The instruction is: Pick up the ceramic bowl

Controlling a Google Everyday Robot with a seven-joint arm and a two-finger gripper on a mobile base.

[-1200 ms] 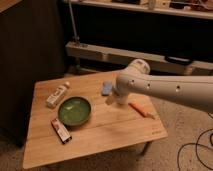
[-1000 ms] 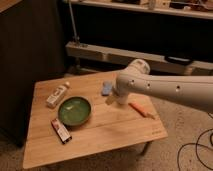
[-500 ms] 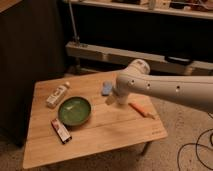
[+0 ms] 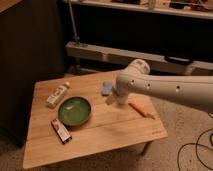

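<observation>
The ceramic bowl (image 4: 75,110), round, shallow and glossy green with a darker rim, sits on the left half of the wooden table (image 4: 107,134). My white arm reaches in from the right over the table's middle. The gripper (image 4: 111,98) hangs below the arm's rounded joint, to the right of the bowl and apart from it. Its fingers are largely hidden by the arm.
A white bottle (image 4: 57,95) lies behind the bowl on the left. A red and white packet (image 4: 60,130) lies in front of it. A blue object (image 4: 107,88) sits behind the gripper. An orange object (image 4: 139,109) lies at the right. Shelving stands behind the table.
</observation>
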